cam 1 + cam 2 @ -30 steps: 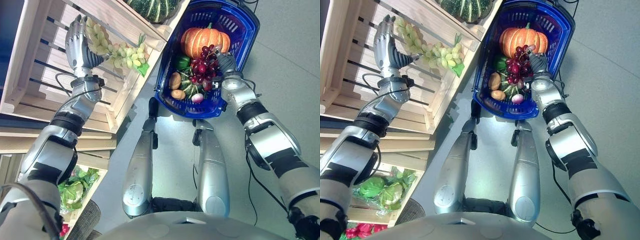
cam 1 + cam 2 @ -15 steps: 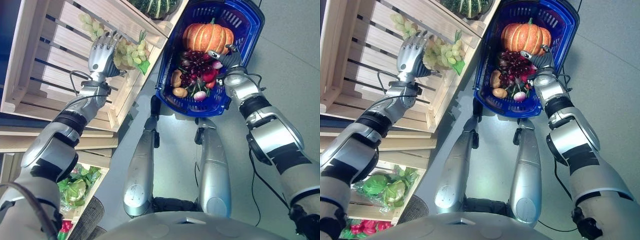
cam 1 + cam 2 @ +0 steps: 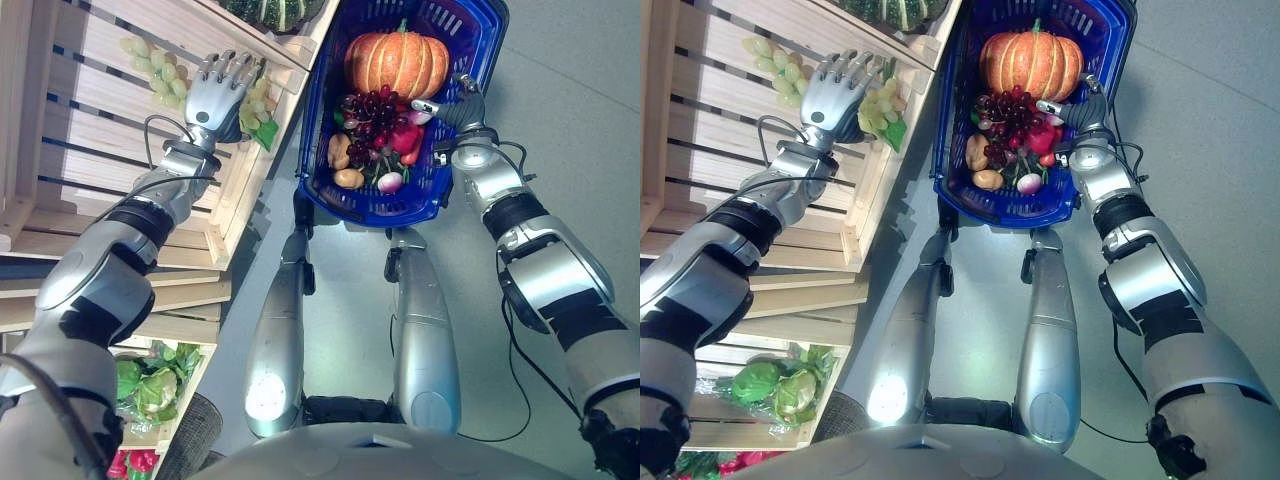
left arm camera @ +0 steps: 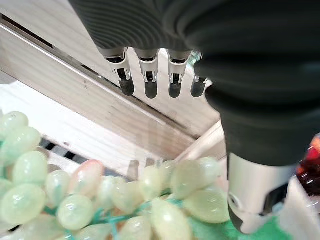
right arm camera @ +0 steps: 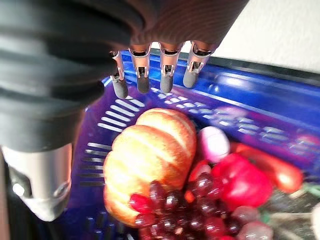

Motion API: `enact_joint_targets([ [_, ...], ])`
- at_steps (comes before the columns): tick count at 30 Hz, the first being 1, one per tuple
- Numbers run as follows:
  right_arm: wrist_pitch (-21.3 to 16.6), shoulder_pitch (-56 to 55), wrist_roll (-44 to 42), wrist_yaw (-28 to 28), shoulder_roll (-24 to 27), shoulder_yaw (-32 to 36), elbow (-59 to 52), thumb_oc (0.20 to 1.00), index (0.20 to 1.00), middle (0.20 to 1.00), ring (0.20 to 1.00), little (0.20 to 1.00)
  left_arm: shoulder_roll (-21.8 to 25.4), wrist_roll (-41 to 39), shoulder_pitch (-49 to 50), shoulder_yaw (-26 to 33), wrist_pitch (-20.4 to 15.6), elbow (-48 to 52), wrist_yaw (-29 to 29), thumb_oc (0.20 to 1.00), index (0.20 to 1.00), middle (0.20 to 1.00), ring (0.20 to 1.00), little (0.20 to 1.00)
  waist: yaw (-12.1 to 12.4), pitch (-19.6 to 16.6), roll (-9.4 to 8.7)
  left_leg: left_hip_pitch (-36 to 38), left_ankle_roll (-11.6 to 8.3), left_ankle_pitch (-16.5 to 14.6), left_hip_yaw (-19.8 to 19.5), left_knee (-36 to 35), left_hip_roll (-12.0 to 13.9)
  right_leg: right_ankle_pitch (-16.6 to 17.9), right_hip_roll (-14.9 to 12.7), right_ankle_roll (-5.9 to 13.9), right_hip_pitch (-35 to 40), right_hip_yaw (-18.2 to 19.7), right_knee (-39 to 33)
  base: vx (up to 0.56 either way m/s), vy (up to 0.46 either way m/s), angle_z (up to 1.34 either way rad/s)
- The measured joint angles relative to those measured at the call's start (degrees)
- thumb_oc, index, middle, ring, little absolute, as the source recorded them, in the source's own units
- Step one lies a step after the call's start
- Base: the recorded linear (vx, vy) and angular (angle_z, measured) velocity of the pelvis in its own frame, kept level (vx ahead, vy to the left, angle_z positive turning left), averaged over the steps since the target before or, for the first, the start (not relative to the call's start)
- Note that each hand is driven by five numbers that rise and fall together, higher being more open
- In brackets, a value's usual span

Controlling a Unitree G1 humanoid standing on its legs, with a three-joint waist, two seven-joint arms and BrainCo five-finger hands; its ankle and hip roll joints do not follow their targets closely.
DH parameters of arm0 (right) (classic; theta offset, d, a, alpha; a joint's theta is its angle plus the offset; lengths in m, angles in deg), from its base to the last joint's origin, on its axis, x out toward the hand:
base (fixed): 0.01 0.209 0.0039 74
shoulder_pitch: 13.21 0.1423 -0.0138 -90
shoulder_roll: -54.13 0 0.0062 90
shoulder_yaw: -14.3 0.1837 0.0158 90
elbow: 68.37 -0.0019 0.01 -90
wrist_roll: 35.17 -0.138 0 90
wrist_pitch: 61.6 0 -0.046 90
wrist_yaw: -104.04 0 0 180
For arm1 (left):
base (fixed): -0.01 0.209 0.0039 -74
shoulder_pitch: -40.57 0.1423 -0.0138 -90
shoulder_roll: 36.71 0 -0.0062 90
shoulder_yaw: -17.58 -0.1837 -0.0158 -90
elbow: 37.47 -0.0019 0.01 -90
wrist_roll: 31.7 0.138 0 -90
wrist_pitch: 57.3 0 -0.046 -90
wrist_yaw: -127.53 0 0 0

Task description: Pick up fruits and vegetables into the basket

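The wooden crate shelf (image 3: pixel 90 130) is the biggest thing here, then the blue basket (image 3: pixel 330 60) next to it, already loaded with an orange pumpkin (image 3: pixel 397 62), red grapes (image 3: pixel 368 108), a red pepper (image 5: pixel 240 182) and a few smaller veg. Left hand (image 3: pixel 220 90) sits over the green grapes (image 4: pixel 100 195) in the crate, fingers straight and spread wide, holding nothing. Right hand (image 3: pixel 462 100) is at the basket's rim, fingers straight too, empty. My guess at the risk: grapes are a loose floppy bunch, so a shallow grab could pinch 1 or 2 and drop the rest on the floor between crate and basket
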Motion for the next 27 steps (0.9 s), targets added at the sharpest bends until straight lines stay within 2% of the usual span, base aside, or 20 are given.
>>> enact_joint_targets([
  [5,-0.8,-3.2,-1.4,0.3,2.0,0.1,-5.8,1.000,1.000,1.000,1.000,1.000,0.0,1.0,0.2,0.1,1.6,-0.8,-0.9,1.000,1.000,1.000,1.000,1.000,-0.2,0.0,-0.02,-0.3,-0.04,-0.2,0.0,0.0,0.1,-0.1,0.1,0.16,-0.2,0.0,-0.4,0.00,0.000,0.00],
  [10,-2.6,-7.4,-3.4,1.9,2.7,0.1,-13.1,1.000,1.000,1.000,1.000,1.000,0.1,1.2,0.8,0.9,5.5,-2.9,-3.1,1.000,1.000,1.000,1.000,1.000,-1.6,0.0,-0.06,-1.7,0.05,-0.3,0.0,0.0,0.2,0.2,0.3,0.01,-1.3,0.0,-0.8,0.00,0.000,0.00],
  [16,-4.1,-11.1,-5.7,4.6,4.4,0.4,-19.2,1.000,1.000,1.000,1.000,1.000,0.3,1.4,3.3,3.3,8.2,-4.8,-5.3,1.000,1.000,1.000,1.000,1.000,-3.1,0.1,-0.21,-2.1,0.05,-0.8,0.0,0.0,0.5,0.5,0.7,0.11,-1.3,0.1,-1.8,0.00,-0.003,-0.03],
  [21,-7.5,-13.9,-8.0,5.3,5.6,2.8,-24.6,1.000,1.000,1.000,1.000,1.000,0.4,1.5,5.0,5.5,9.9,-5.2,-4.8,1.000,1.000,1.000,1.000,1.000,-3.7,0.1,-0.74,-2.5,0.00,-1.1,0.1,0.0,0.9,0.9,1.2,0.11,-1.3,0.1,-2.7,0.00,0.008,-0.03],
  [24,-10.1,-16.3,-8.4,6.0,5.6,4.4,-27.2,1.000,1.000,1.000,1.000,1.000,0.5,1.5,6.5,7.1,11.0,-5.3,-4.2,1.000,1.000,1.000,1.000,1.000,-4.4,0.1,-1.68,-2.5,-0.06,-1.3,0.2,0.1,1.1,0.9,1.5,0.11,-1.3,0.3,-3.0,0.01,0.026,-0.03],
  [27,-12.8,-18.8,-8.8,8.4,5.5,7.2,-29.4,1.000,1.000,1.000,1.000,1.000,0.5,1.5,8.1,9.4,12.2,-5.7,-2.8,1.000,1.000,1.000,1.000,1.000,-4.9,0.1,-1.80,-3.0,-0.01,-1.5,0.3,0.1,1.3,1.4,1.8,0.22,-1.3,0.4,-4.1,0.01,0.017,-0.06],
])
